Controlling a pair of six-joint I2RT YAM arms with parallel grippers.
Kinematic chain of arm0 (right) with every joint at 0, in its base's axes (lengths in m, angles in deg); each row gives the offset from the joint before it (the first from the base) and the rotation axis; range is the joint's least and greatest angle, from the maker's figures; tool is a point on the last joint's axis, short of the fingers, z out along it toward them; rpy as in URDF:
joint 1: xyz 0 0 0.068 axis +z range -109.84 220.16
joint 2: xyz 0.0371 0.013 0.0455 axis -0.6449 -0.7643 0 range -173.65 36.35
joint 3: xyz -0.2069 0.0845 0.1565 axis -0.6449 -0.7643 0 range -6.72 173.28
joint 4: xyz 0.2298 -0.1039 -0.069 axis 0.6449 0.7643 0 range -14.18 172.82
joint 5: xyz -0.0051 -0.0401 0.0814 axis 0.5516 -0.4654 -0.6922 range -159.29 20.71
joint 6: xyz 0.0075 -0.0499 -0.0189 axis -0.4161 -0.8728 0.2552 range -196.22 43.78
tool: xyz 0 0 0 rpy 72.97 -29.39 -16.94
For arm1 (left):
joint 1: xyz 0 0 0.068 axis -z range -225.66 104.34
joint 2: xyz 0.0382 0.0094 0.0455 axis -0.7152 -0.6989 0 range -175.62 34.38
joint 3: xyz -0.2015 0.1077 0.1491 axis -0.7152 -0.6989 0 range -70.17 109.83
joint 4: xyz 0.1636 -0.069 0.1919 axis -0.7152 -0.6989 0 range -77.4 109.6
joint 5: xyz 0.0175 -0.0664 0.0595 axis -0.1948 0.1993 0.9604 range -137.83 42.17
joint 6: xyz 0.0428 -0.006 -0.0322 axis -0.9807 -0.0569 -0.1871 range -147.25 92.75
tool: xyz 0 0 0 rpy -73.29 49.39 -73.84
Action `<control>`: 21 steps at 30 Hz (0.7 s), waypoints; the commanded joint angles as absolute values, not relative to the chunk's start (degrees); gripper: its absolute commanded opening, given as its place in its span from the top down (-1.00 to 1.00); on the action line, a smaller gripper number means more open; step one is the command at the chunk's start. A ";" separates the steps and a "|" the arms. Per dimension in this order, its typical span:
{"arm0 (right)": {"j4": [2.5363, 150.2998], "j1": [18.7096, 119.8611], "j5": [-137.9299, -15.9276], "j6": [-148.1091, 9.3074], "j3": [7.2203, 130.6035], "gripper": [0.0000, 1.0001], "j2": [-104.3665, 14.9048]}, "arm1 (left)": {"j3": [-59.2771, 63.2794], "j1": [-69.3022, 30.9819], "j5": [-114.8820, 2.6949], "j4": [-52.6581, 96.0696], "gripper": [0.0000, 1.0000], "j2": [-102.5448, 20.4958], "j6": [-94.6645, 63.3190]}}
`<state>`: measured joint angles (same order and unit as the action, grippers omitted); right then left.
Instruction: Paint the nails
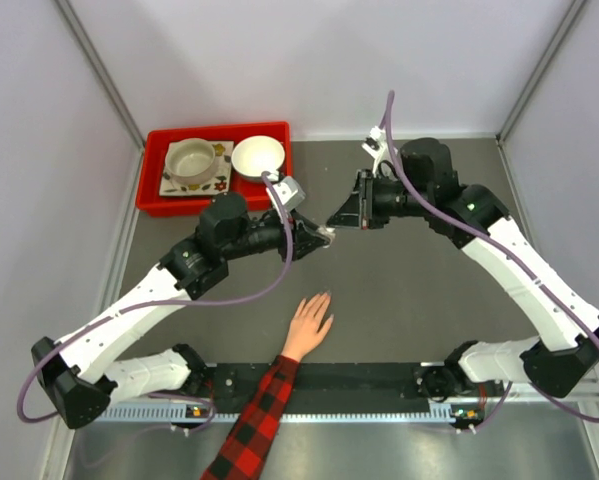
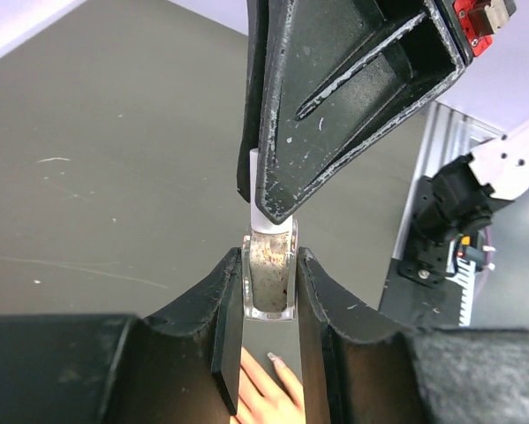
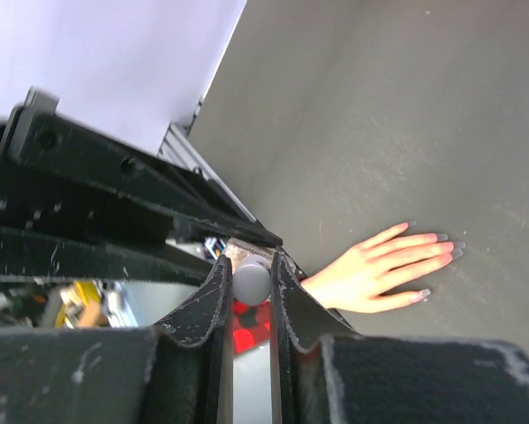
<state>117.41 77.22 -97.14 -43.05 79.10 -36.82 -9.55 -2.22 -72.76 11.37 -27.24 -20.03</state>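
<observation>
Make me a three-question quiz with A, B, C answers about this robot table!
1. Where is the red tray? A far left corner B near right corner C middle
2. How many bowls sit in it? A one B two C four
3. The left fingers are A wide open B shut on a small bottle C holding a bowl
Answers: 1 A, top view shows it far left; 2 B, two bowls side by side; 3 B, they pinch the bottle.

text: none legible | labels: none | brands: none | numbers: none
</observation>
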 commanded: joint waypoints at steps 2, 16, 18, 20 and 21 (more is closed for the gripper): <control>117.39 78.74 -95.57 -33.59 80.64 0.73 -36.34 | -9.53 -2.15 -65.85 16.00 1.00 -27.23 -24.09; 120.38 74.88 -109.07 -59.50 79.94 -0.74 -30.98 | -9.96 -5.31 -86.02 18.79 1.00 -27.14 -9.52; 120.73 74.96 -111.12 -62.49 79.59 -0.65 -30.62 | -10.49 -5.93 -91.05 21.79 1.00 -27.32 -5.13; 120.82 74.79 -112.35 -63.29 79.67 -0.50 -30.53 | -11.19 -6.28 -96.94 25.55 1.00 -27.49 -2.48; 120.30 74.79 -112.96 -63.56 79.85 -0.40 -30.53 | -11.37 -6.37 -98.62 26.71 1.00 -27.75 -0.03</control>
<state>121.84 75.21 -106.11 -57.10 79.51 -31.72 -10.23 -5.67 -84.78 15.77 -28.47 -9.91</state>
